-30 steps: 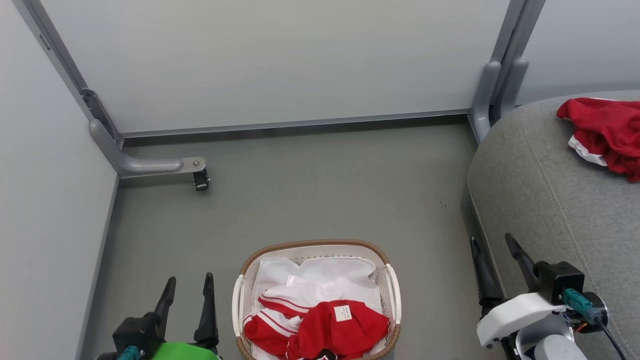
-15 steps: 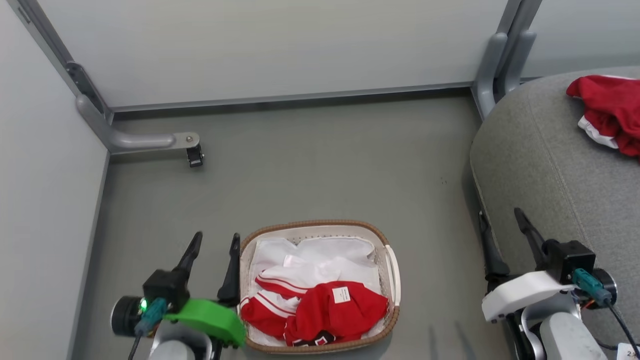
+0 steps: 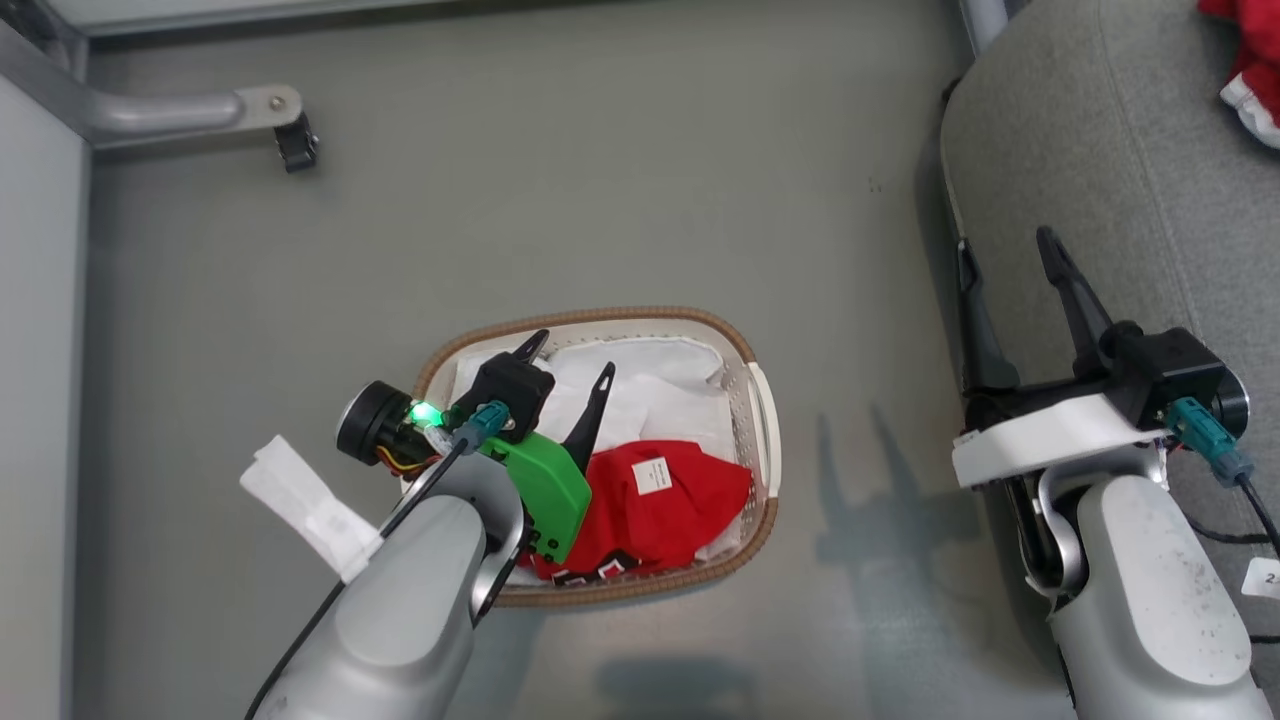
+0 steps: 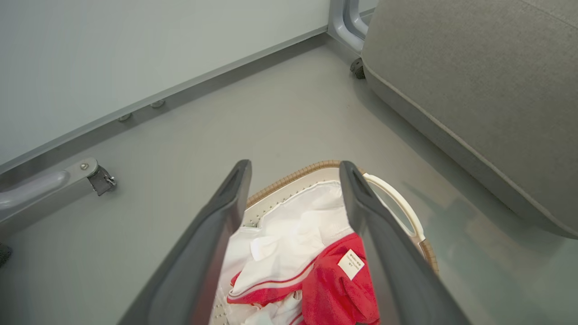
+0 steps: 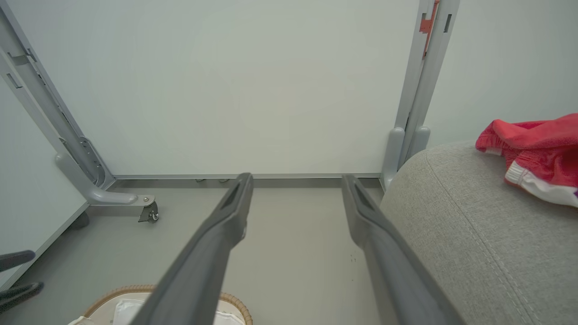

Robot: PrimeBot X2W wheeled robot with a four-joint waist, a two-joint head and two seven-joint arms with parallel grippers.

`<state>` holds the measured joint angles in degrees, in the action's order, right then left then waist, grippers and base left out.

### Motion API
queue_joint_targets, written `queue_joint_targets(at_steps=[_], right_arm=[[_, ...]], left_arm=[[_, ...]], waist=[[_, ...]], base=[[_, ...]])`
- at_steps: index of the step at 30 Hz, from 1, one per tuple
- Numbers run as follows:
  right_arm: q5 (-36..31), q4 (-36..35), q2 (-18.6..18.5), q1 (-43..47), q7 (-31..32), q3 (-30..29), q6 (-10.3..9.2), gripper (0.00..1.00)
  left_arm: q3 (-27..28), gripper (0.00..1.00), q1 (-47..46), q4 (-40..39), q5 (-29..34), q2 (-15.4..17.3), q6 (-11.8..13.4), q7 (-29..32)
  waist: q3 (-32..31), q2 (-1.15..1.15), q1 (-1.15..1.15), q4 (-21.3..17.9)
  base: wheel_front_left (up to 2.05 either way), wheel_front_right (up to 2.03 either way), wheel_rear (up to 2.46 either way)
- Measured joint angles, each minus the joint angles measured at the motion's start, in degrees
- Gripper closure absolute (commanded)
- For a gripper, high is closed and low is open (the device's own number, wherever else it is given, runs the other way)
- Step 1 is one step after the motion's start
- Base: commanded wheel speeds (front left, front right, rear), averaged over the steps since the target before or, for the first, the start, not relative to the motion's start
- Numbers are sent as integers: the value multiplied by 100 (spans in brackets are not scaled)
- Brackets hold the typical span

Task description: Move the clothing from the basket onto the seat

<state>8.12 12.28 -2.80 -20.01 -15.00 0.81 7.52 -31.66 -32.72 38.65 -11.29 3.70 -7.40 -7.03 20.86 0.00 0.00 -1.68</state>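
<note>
Closest to us, the pale forearm (image 3: 420, 600) reaches up from below and carries our left gripper (image 3: 574, 353) over the left part of the basket (image 3: 620, 316). The wrist is tipped so the two dark fingers point across the basket's inside. They stand spread wide with nothing between them, and in the left wrist view they frame the pile. The clothing (image 3: 670, 500) lies bunched in the basket, bright red with a small white label (image 3: 653, 476) on top in the near half, white in the far half. We judge it light, limp and not fragile. It will drape and trail when lifted, so we would bite into a thick raised fold of the red fabric near the label, deep enough to catch more than one layer. Further right, our right gripper (image 3: 1003, 240) hovers at the edge of the seat (image 3: 1100, 150), fingers likewise parted and empty. At the seat's far end lies another red garment (image 3: 1245, 70).
</note>
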Motion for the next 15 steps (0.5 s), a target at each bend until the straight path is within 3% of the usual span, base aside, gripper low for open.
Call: queue_joint_targets(at_steps=[15], right_arm=[[191,-815,-4,-676,0,205,0,0]], left_arm=[[-1406,0,-1084,1651,-937,174,-2,252]], waist=[[1804,0,1,-679]], base=[[0,0,0]])
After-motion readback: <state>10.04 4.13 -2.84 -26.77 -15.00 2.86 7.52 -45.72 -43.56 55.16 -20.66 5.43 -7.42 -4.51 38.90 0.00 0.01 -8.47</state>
